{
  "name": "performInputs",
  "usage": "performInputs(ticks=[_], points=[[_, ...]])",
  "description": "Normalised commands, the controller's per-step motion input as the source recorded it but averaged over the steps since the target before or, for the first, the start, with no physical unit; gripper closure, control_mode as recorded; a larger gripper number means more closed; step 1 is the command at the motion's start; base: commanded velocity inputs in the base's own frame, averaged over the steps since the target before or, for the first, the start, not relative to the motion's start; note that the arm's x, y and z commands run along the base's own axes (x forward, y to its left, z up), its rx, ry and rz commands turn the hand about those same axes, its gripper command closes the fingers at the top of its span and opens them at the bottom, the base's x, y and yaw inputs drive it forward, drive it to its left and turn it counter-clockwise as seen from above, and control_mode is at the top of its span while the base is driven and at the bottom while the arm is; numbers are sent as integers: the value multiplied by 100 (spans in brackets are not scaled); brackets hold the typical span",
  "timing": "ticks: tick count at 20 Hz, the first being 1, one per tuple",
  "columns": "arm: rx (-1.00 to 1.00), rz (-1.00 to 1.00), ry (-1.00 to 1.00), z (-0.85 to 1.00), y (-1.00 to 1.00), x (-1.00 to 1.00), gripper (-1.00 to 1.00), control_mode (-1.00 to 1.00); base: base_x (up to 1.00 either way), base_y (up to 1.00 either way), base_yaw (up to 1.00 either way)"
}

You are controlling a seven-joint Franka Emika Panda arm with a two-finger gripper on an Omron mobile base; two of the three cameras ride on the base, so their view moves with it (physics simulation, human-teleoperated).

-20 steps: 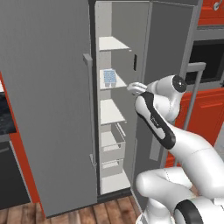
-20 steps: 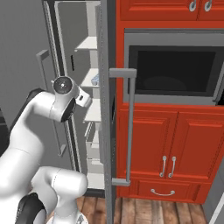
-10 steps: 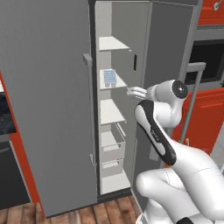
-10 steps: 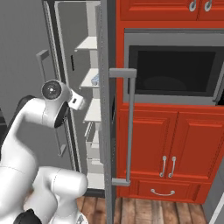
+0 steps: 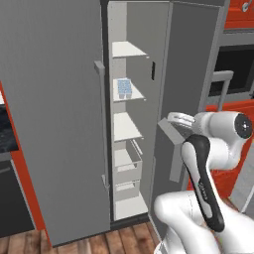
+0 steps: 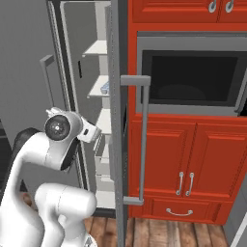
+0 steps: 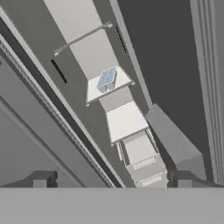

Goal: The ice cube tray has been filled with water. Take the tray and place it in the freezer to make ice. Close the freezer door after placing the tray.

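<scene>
The ice cube tray (image 5: 124, 88) lies flat on the second white shelf inside the freezer (image 5: 130, 149); it also shows as the tray (image 6: 104, 89) and, with its pale blue cells, as the tray (image 7: 106, 78). The freezer door (image 5: 193, 64) stands wide open, edge-on as the door (image 6: 116, 96) with its bar handle (image 6: 142, 144). My gripper (image 5: 171, 119) hangs outside the compartment, lower than the tray's shelf and close to the door's inner face. It is open, and the gripper (image 7: 112, 181) has nothing between its fingertips (image 7: 41, 181).
The plain grey door (image 5: 49, 109) beside the opening is closed, its handle (image 5: 101, 124) at the opening's edge. White drawers (image 5: 126, 166) fill the lower freezer. A grey box (image 7: 175, 140) juts from the door's inside. Red cabinets (image 6: 193, 159) and a black oven (image 6: 193, 72) stand beyond the door.
My arm has drawn back out of the freezer, and the hand has moved down and away from the tray's shelf. The tray stays on the shelf; the gripper stays open.
</scene>
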Motion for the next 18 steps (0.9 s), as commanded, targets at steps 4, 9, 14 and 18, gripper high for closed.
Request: performInputs(ticks=[4, 9, 14, 18], points=[[18, 0, -7, 1, -61, -82, -100, -100, 0, 0, 0], [10, 0, 0, 1, -66, -54, -100, -100, 0, 0, 0], [1, 0, 0, 0, -78, -33, -100, -100, 0, 0, 0], [4, 0, 0, -1, -56, -6, -100, -100, 0, 0, 0]])
